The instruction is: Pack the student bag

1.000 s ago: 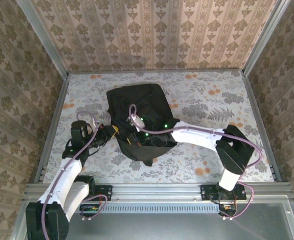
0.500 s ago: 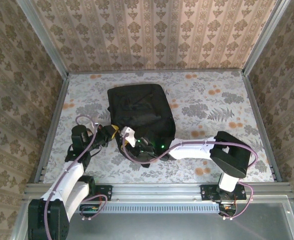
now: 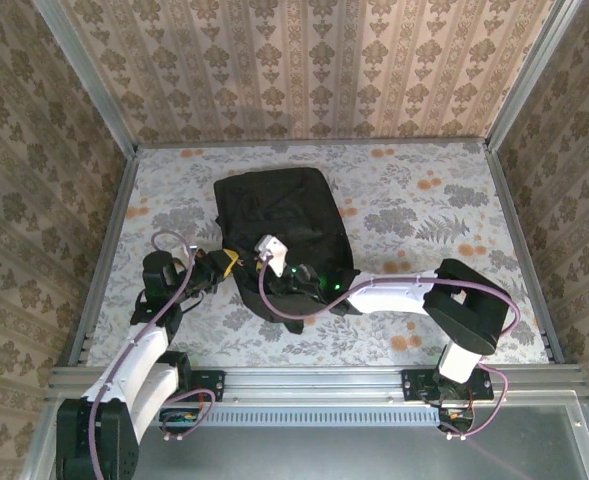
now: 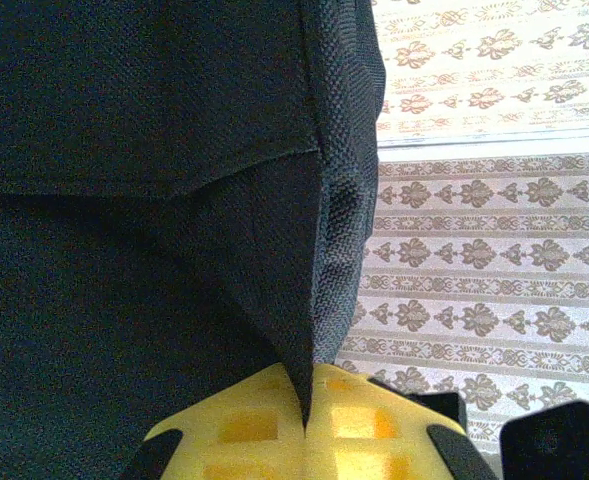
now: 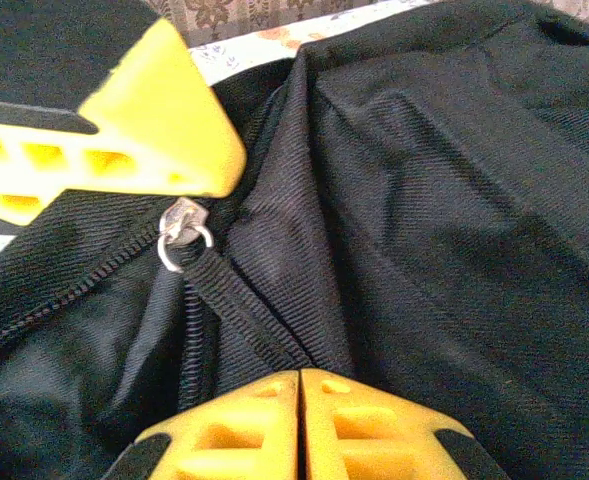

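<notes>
Since half a second ago, when it had dipped toward the near edge of the worktop (image 3: 424, 200), the right arm has brought its wrist back over the lower half of the student bag (image 3: 279, 205). Seen from its own camera, the right gripper (image 5: 299, 395) has its yellow fingers pressed together. The black pull strap (image 5: 239, 300) running from the ringed zip slider (image 5: 179, 232) ends right between them, so it looks pinched on that strap.

Just beyond the slider sits one yellow finger (image 5: 124, 130) of the left gripper (image 4: 304, 400). That gripper stays clamped on a fold of the bag's black fabric at its left edge, where it was a second ago.

The bag lies flat in the middle of the worktop, and its near end has bunched and shifted a little as the right arm moved.

My reading is that one arm anchors the cloth while the other has just taken hold of the zip, so the next job is drawing the slider along its track. Whether the compartment is being opened or closed I can't tell.
</notes>
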